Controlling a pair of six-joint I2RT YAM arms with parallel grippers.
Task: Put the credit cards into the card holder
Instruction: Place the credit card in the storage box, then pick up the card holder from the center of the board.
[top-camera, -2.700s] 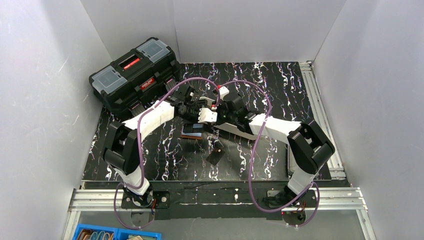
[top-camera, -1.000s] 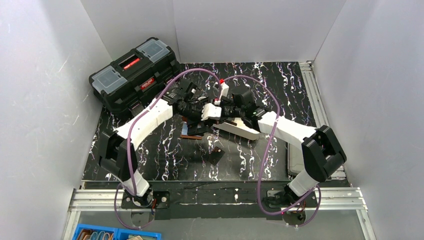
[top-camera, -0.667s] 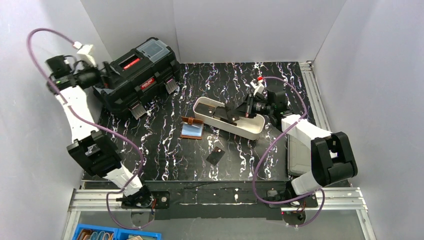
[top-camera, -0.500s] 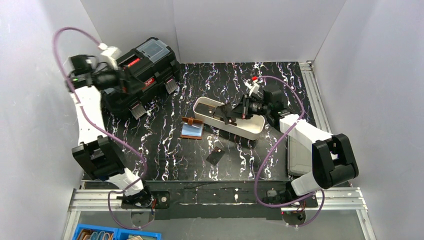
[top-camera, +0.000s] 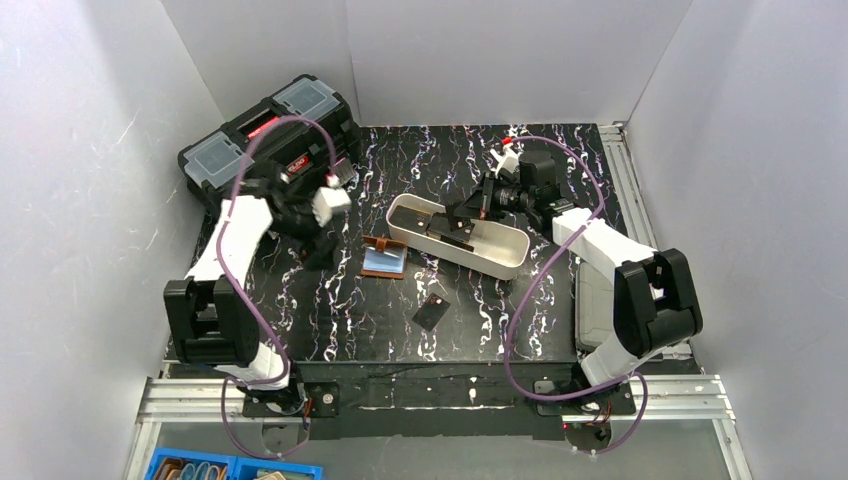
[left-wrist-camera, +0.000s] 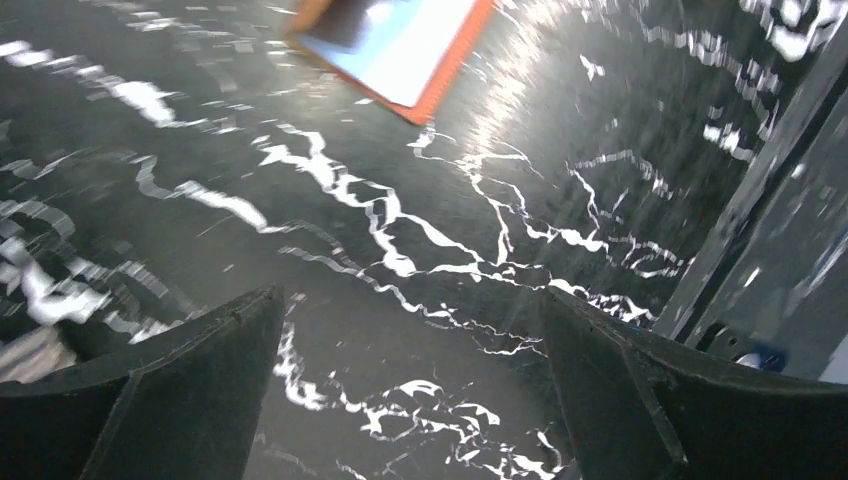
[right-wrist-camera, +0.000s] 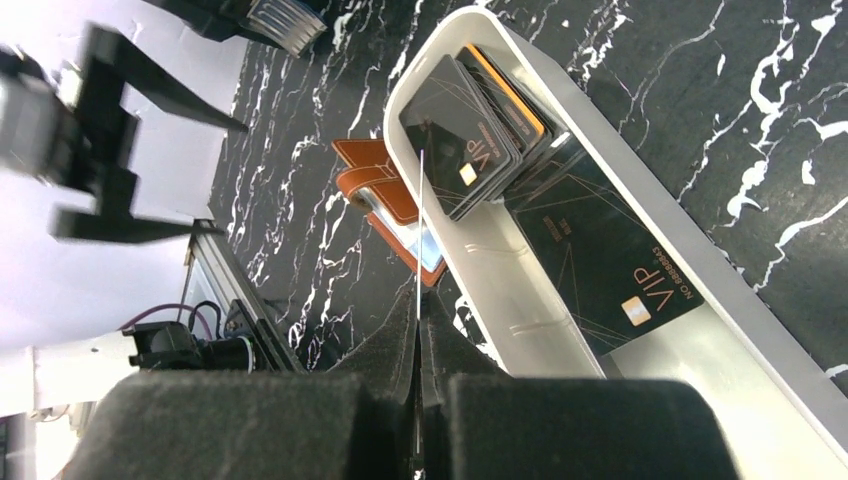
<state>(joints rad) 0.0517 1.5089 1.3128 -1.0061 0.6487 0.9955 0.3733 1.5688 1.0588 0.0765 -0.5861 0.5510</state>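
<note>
Card (right-wrist-camera: 418, 240) edge-on in right end effector (right-wrist-camera: 420, 325)

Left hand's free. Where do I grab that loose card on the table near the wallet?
Probably its two long edges, from straight above: the card lies flat and alone on the table, turned diagonal, so turn to match.

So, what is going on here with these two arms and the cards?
The right claw is shut on one credit card, held edge-on over the white tray, where more cards lie. The left claw hangs open near the toolbox, holding nothing. The brown card holder lies open on the table, with another card nearer the arms.
</note>
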